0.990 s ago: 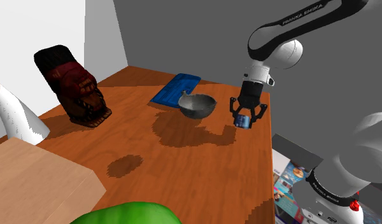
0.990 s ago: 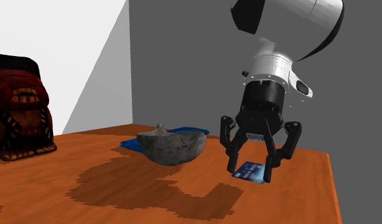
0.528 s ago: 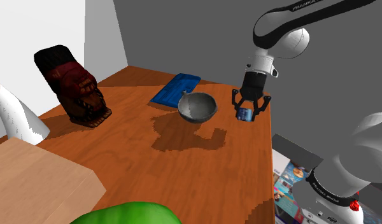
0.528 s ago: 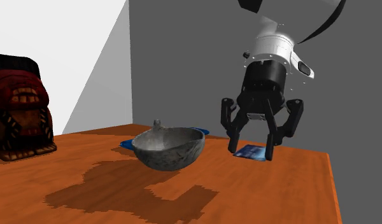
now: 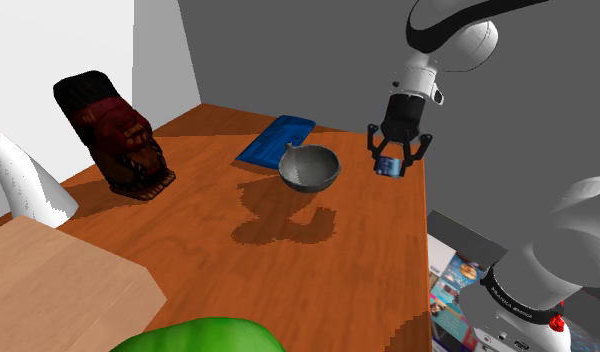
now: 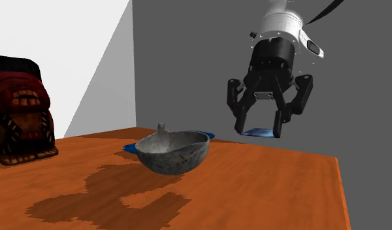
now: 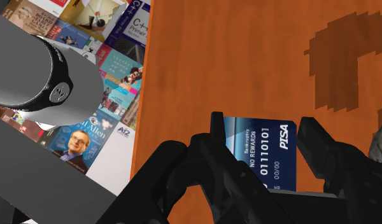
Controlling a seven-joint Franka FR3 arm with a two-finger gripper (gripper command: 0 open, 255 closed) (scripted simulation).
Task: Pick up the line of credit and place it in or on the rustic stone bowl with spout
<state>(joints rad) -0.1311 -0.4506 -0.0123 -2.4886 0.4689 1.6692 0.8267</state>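
Blue card (image 7: 263,153), one; grey bowl (image 6: 175,157), one

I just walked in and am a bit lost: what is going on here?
The robot's black pincer is shut on a blue bank card, holding it in the air above the wooden table. The grey bowl stands on the table to one side, and the card is not yet in it.

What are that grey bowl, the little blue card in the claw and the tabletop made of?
The bowl looks like rough stone: mottled grey, matte, uneven surface. The card is probably plastic: thin, flat and smooth, with printed numbers like a bank card. The tabletop appears to be wood: orange-brown with faint grain streaks.
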